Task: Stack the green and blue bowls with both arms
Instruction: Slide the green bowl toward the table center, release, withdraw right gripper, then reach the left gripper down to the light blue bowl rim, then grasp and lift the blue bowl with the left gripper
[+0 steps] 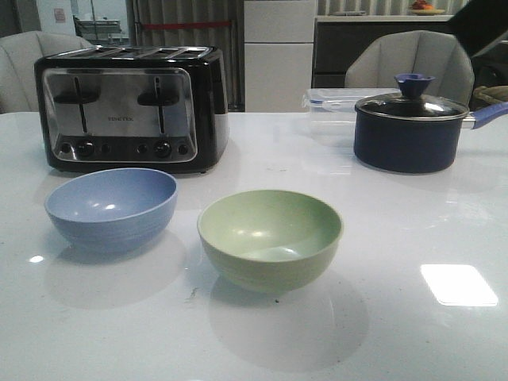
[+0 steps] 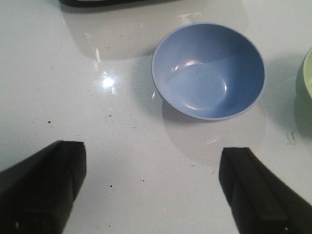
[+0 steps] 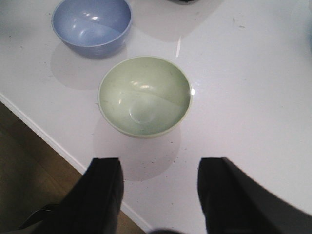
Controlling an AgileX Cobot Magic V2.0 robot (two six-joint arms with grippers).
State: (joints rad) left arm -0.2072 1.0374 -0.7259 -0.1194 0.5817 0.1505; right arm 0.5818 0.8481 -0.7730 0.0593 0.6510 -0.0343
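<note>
Pale green matte round bowl (image 1: 270, 238) near counter (image 1: 413, 238) front edge; periwinkle blue matte round bowl (image 1: 111, 208) beside it, apart, leftward. Toaster (image 1: 131, 107) lettering illegible. Left claw (image 2: 151, 187) and right claw (image 3: 160, 195) apart, empty.

The front camera looks low across the counter (image 1: 413, 238) toward the toaster (image 1: 131, 107); both wrist cameras look down, sharing the blue bowl (image 2: 208, 70).

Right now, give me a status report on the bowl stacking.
Left gripper open, empty. Right gripper open, empty. Blue bowl and green bowl upright, side by side, apart, unstacked. Nothing between them.
</note>
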